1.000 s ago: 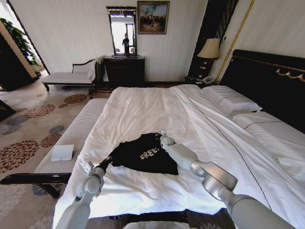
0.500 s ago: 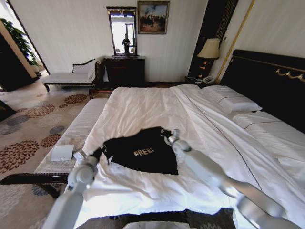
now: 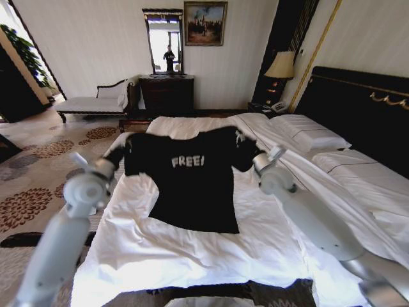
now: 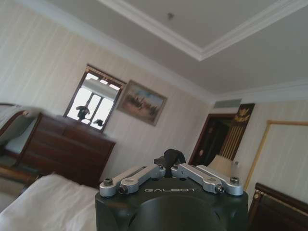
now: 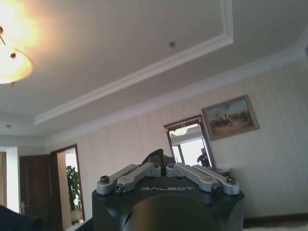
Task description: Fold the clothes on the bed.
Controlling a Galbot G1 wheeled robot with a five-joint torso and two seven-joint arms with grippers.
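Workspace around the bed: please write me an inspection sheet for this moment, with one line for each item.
Surface: bed, white sheets, rumpled near the foot.
Job's things: black "FREE!" T-shirt held up spread by both shoulders, lettering facing the robot, hem touching the sheet.
Clutter: nothing seen on the bed besides pillows.
Grippers: left tool shut on one shoulder; right tool shut on the other.
Cables: nothing seen.
Surroundings: upholstered bench along the bed's left side, dresser with mirror, lamp, patterned carpet.
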